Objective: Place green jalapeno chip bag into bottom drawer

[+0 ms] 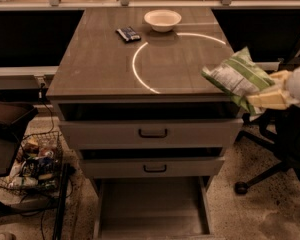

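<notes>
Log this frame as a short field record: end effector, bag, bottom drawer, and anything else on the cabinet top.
end effector: right edge of view, beside the cabinet's front right corner, shut on the green jalapeno chip bag
bag position: held in the air over the top's right edge
bottom drawer: pulled open, bag not yet in it
cabinet top: white bowl and dark packet near the back

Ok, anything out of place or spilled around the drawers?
Nothing stands out. The gripper holds the green jalapeno chip bag tilted at the right edge of the table; the bottom drawer is open, nothing spilled.
</notes>
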### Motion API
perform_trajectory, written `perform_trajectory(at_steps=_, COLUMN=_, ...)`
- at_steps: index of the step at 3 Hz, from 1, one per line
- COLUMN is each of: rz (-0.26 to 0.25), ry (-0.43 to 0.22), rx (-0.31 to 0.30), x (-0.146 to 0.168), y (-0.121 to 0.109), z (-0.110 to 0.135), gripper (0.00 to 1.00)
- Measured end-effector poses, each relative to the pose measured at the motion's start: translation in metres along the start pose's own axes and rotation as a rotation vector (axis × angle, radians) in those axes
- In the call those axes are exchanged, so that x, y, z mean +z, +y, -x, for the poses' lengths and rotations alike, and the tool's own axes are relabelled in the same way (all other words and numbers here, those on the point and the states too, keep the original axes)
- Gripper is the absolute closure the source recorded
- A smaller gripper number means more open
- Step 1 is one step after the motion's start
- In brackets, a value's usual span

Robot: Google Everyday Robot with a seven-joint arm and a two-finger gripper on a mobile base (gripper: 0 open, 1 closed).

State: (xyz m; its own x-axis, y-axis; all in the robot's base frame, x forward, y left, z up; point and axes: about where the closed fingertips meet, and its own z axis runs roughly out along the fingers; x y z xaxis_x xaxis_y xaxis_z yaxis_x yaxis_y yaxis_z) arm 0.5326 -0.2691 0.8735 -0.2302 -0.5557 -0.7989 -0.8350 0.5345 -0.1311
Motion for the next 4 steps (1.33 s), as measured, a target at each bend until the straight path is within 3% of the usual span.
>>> perform_trajectory(at_steps=1, rz=0.064, ry=0.006, rx=0.036, x=-0.008, y=0.025, z=-0.064, gripper=1.0)
perform_trajectory(at_steps=3, rz=0.091, ry=0.002, rx=0.002, x=0.004, y=0.033, z=-0.063, gripper=1.0)
perform_trajectory(at_steps=4, rz=0.125, ry=0.05, rx=-0.063, x=0.024, y=0.057, z=-0.095, gripper=1.0)
